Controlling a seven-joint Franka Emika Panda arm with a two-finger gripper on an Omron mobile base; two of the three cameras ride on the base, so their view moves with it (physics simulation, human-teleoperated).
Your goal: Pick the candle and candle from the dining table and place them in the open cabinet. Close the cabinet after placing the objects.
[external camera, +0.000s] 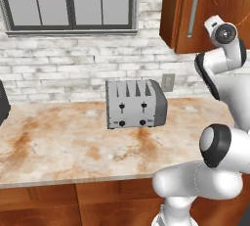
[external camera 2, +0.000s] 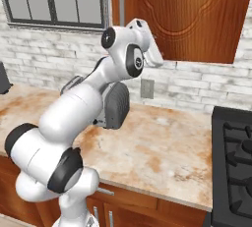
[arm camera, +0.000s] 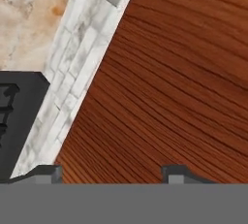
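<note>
Apparently you are at the closing step: from the left base, the cabinet [external camera: 215, 10] at one o'clock shows its door face and the desk [external camera: 58, 146] carries no candle. From the right base, likewise; by the hand view, the claw [arm camera: 110, 174] stands wide, empty, near wood.

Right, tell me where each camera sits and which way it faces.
Left base view: behind the arm's left, facing the counter, toaster and window; arm at lower right.
Right base view: behind its right, facing the cabinet and stove; arm at lower left.
Hand view: on the hand, facing the cabinet door; gripper at bottom.
Both base views share counter, cabinet and wall socket.
</note>
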